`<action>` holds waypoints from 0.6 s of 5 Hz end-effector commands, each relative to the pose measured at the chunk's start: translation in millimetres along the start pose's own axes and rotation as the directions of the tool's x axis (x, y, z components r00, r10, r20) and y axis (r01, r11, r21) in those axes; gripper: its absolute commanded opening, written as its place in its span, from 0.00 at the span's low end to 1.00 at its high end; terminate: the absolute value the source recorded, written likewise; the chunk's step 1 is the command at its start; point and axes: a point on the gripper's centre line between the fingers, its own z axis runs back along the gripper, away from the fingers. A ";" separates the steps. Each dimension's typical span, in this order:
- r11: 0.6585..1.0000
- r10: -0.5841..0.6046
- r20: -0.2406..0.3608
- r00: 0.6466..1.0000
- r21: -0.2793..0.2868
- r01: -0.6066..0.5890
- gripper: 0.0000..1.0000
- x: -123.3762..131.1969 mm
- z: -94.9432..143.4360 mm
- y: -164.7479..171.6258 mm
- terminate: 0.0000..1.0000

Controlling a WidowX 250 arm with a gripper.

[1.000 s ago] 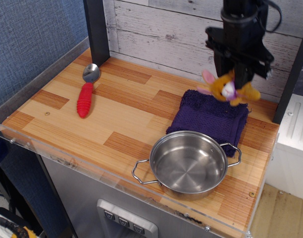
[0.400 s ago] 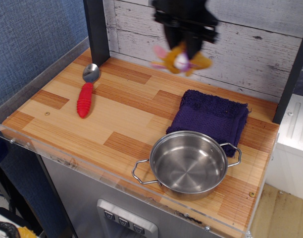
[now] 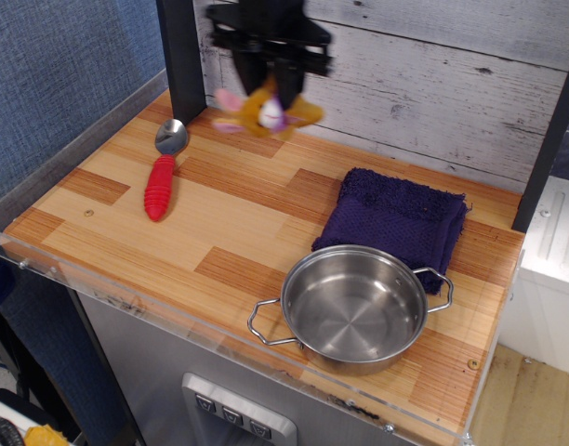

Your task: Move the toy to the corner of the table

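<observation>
Your gripper (image 3: 269, 82) clamps the toy (image 3: 266, 111), airborne above the table's (image 3: 219, 232) back edge near the back-left corner. Risk: the spoon (image 3: 162, 172) occupies that corner; descending there may strike it.

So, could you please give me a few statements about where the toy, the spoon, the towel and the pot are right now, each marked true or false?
1. The gripper holds the toy above the table. True.
2. The toy lies in the pot. False: the pot holds nothing.
3. The red-handled spoon lies on the table, left of the toy. True.
4. The purple towel covers the spoon. False: it lies apart, behind the pot.
5. The pot stands on the spoon. False: they are far apart.
</observation>
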 end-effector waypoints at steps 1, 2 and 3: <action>0.991 0.129 0.009 0.992 0.021 -0.129 0.00 -0.3 -11.4 31.3 0.00; 0.984 0.177 -0.012 0.984 0.032 -0.177 0.00 -0.3 -27.5 47.1 0.00; 0.976 0.213 -0.044 0.976 0.051 -0.211 0.00 -0.9 -44.6 61.5 0.00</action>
